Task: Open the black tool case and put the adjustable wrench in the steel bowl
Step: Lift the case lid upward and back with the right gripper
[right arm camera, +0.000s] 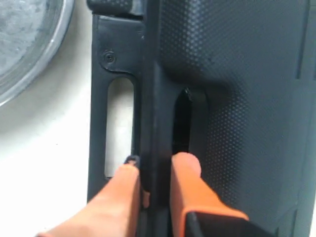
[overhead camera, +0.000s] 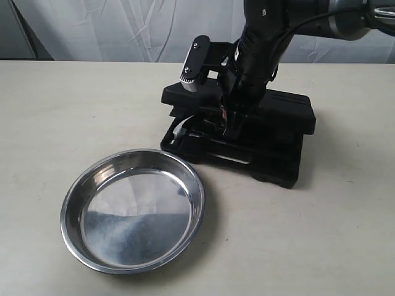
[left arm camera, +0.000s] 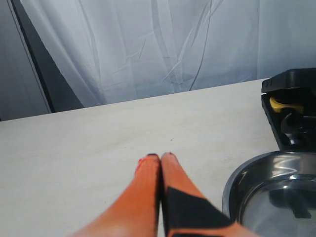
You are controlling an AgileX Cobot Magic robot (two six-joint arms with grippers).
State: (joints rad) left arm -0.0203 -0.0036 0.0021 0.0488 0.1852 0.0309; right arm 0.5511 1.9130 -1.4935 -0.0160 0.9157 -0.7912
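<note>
The black tool case [overhead camera: 271, 123] lies behind the steel bowl [overhead camera: 68, 203] with its ribbed lid lifted a little off the base. My right gripper [overhead camera: 229, 126] reaches down onto the case's near edge. In the right wrist view that gripper [right arm camera: 155, 165] is shut on the lid's handle bar, one orange finger on each side, with the case [right arm camera: 247, 74] filling most of the frame. My left gripper [left arm camera: 160, 157] is shut and empty above bare table, beside the bowl [left arm camera: 234, 182]. The gap in the case [left arm camera: 291, 81] shows a yellow handle [left arm camera: 284, 104]. I cannot pick out the adjustable wrench.
The pale table [overhead camera: 74, 105] spreads to the left of and in front of the case. A white curtain [overhead camera: 123, 28] hangs behind the table. The bowl's rim [right arm camera: 29, 44] lies close to the case's corner in the right wrist view. The left arm is outside the exterior view.
</note>
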